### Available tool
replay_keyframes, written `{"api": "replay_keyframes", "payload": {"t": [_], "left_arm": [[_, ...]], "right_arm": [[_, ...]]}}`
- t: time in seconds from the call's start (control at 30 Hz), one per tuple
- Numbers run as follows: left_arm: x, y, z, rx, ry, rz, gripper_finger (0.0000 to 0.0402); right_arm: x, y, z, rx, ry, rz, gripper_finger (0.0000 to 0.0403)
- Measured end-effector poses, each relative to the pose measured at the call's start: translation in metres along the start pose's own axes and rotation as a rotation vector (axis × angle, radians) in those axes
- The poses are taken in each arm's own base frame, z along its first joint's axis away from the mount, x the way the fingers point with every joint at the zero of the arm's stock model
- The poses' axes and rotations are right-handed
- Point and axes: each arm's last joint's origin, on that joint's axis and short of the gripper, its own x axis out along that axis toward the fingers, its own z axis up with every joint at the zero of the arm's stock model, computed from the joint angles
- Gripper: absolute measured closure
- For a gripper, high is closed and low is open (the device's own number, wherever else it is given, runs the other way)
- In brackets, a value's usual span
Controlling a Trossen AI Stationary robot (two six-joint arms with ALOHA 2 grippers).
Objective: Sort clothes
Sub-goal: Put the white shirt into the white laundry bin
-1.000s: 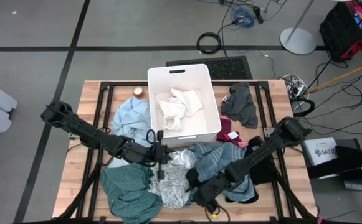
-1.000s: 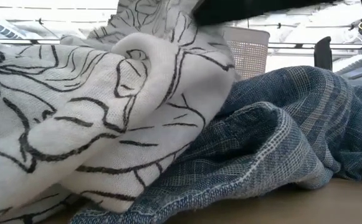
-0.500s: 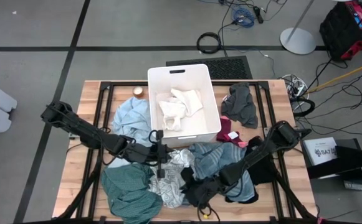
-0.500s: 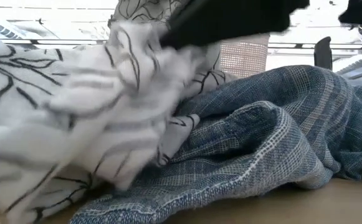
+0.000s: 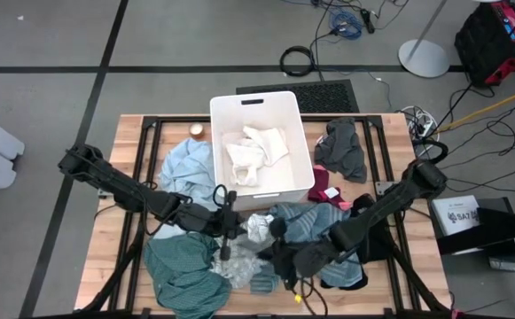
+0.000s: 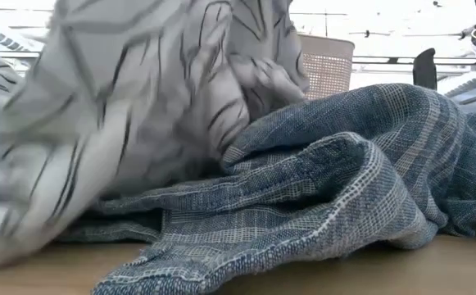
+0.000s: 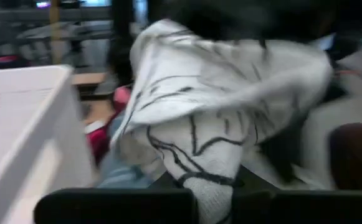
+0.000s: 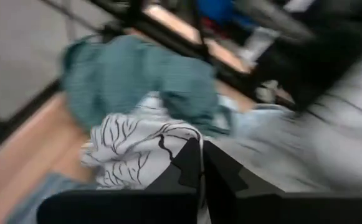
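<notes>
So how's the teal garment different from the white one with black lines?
The teal garment is one plain colour; the white garment carries black line drawings. The teal garment lies spread at the table's front left with no tool on it; the white garment is bunched between both arms, with the right tool shut on it. Both are soft fabric outside the bin.

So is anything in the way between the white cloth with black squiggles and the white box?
Nothing visible blocks it. The right tool grips the white fabric garment with black line pattern, and the white rectangular plastic bin stands open just beyond. Only the blue-grey striped garment lies low beside the path.
</notes>
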Motion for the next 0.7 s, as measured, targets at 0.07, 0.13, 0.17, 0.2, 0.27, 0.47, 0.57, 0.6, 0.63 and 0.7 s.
{"api": "replay_keyframes", "payload": {"t": [0.07, 0.13, 0.17, 0.2, 0.27, 0.47, 0.57, 0.6, 0.63, 0.7], "left_arm": [[0.000, -0.001, 0.001, -0.005, -0.008, -0.036, 0.0396], [0.000, -0.001, 0.001, -0.006, -0.007, -0.045, 0.0396], [0.000, -0.001, 0.001, -0.008, -0.010, -0.047, 0.0396], [0.000, -0.002, 0.002, -0.011, -0.021, -0.053, 0.0396], [0.000, -0.002, 0.006, -0.026, -0.055, -0.076, 0.0396], [-0.001, -0.003, 0.013, -0.090, -0.124, -0.102, 0.0393], [0.001, -0.003, 0.010, -0.109, -0.111, -0.098, 0.0382], [0.003, -0.003, 0.009, -0.110, -0.107, -0.088, 0.0381], [0.004, -0.003, 0.007, -0.109, -0.102, -0.076, 0.0380], [0.008, -0.001, 0.004, -0.110, -0.093, -0.054, 0.0379]], "right_arm": [[-0.010, -0.009, 0.004, 0.025, 0.006, -0.075, 0.0402], [-0.022, -0.017, 0.007, 0.038, 0.015, -0.137, 0.0402], [-0.026, -0.020, 0.008, 0.046, 0.022, -0.166, 0.0402], [-0.031, -0.023, 0.009, 0.058, 0.028, -0.193, 0.0402], [-0.036, -0.028, 0.007, 0.066, 0.056, -0.226, 0.0402], [-0.034, -0.032, 0.003, 0.097, 0.088, -0.254, 0.0403], [-0.033, -0.035, 0.002, 0.102, 0.092, -0.262, 0.0403], [-0.032, -0.037, 0.003, 0.107, 0.088, -0.266, 0.0403], [-0.031, -0.038, 0.003, 0.113, 0.082, -0.270, 0.0403], [-0.031, -0.039, 0.006, 0.116, 0.057, -0.274, 0.0403]]}}
